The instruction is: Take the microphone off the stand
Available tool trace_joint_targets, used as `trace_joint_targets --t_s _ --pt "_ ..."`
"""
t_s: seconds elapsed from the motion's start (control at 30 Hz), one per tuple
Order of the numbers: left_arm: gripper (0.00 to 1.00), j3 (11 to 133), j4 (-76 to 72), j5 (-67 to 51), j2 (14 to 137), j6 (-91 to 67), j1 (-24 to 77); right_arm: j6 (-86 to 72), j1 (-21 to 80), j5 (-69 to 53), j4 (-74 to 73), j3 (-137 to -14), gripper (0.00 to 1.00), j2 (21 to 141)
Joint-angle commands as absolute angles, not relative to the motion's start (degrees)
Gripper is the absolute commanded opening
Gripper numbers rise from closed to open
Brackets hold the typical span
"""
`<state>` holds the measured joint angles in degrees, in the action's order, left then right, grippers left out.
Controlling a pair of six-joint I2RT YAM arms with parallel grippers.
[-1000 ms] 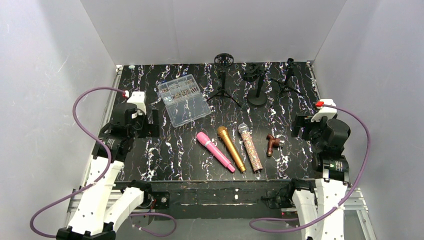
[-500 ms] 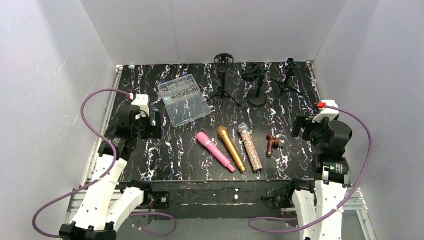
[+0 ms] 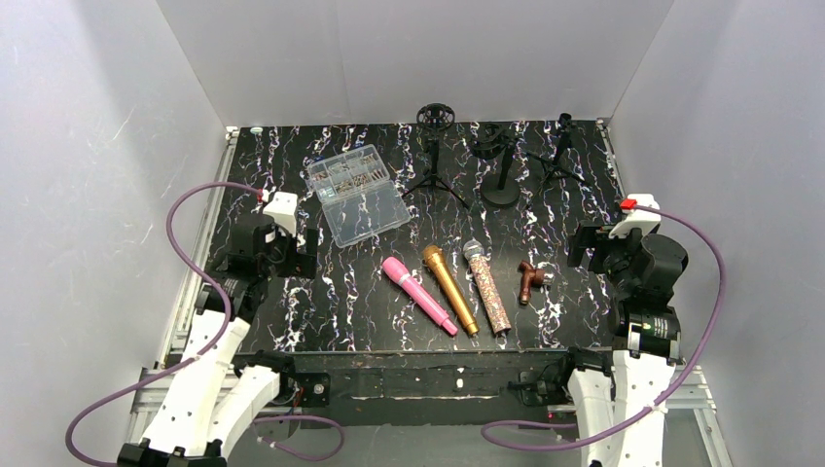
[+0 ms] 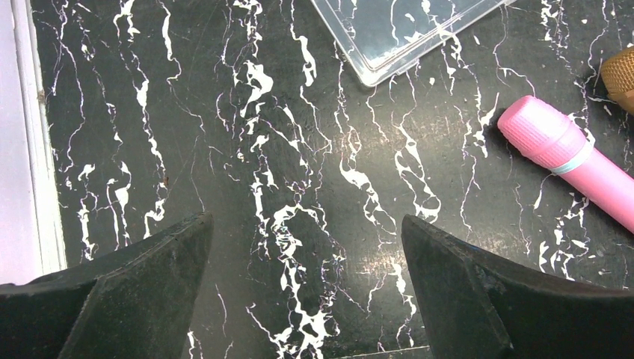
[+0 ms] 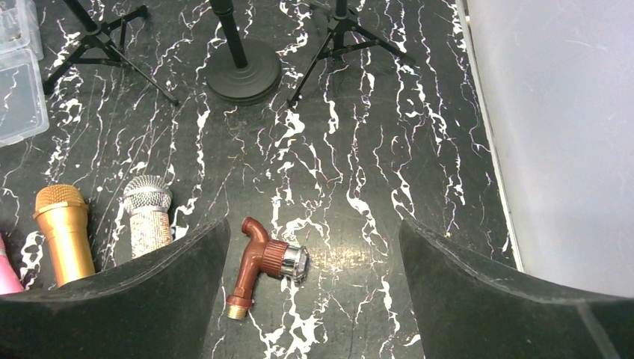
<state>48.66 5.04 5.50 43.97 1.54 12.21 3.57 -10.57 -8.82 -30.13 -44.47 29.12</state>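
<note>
Top external view: at left we see the left pincer (image 3: 304,243) spread open over the tabletop (image 3: 321,302). A pink microphone (image 3: 418,295), gold microphone (image 3: 449,289) and glittery microphone (image 3: 486,286) lie side by side, well apart from the stands (image 3: 501,170) at the far edge. At right, the right pincer (image 5: 312,224) gapes open too.
</note>
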Motion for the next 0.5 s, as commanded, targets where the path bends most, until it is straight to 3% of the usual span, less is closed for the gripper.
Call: trace_joint_targets --t_s 0.0,0.47 --pt "0.98 48.3 6.0 4.4 42.9 2.5 12.0 3.1 -11.1 -10.5 -29.4 -46.7 0.92 29.0" --pt "0.98 50.0 9.0 3.2 42.5 0.4 11.4 3.0 -11.3 -12.2 -29.4 -48.2 0.92 31.1"
